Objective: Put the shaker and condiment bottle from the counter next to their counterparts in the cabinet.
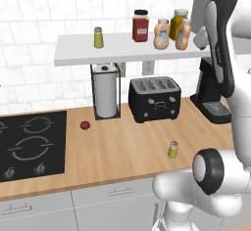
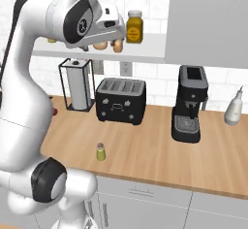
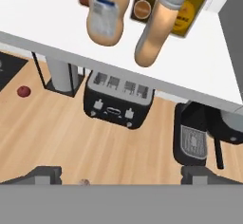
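Now – hand (image 3: 121, 173) spread, empty | condiment bottle (image 3: 159, 24) on cabinet (image 3: 52, 23) | shaker (image 1: 173, 150) on counter (image 1: 127, 147)

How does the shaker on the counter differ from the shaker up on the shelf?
The shaker stands low on the wooden counter, near its front edge; the matching shaker stands on the white shelf, at its left end. Both are upright and yellow-green with grey caps.

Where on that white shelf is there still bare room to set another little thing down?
The shelf board lies bare between the lone shaker and the red jar, and left of that shaker. The right end is crowded: fat peach bottle, slim condiment bottle and yellow jar stand close together.
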